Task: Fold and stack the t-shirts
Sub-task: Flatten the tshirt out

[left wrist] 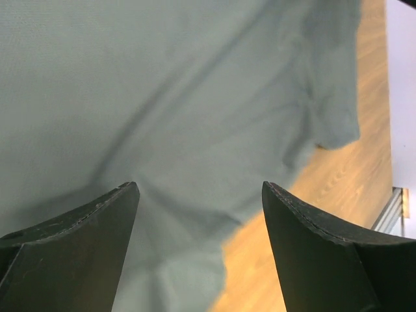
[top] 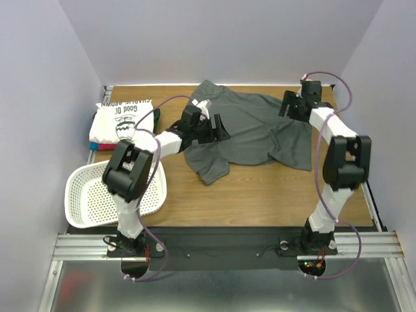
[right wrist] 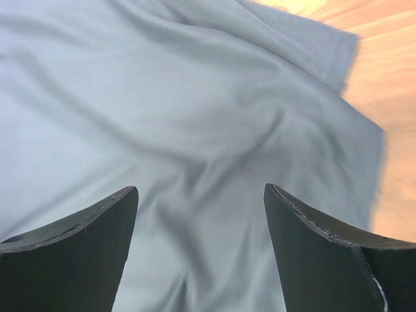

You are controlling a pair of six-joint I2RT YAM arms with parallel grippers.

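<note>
Charcoal-grey t-shirt (top: 260, 133) lying crumpled and unfolded on far half of table (top: 260, 195), long axis running left-right. Left pincer (left wrist: 200, 188) hovering over its left part, jaws spread, gripping nothing. Right pincer (right wrist: 200, 190) hovering over its far right edge, jaws spread, empty. Cloth lying directly beneath both, each arm nearest own end.

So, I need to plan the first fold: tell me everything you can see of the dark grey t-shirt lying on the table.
The plain charcoal-grey soft cloth t-shirt lies unfolded and wrinkled on the far half of the wooden table, spread wide, with what looks like a sleeve pointing toward the near edge. No print shows. A stitched hem edges one sleeve. The left claw and right claw hang over it, both open with no cloth gripped. Neither touches it.
</note>
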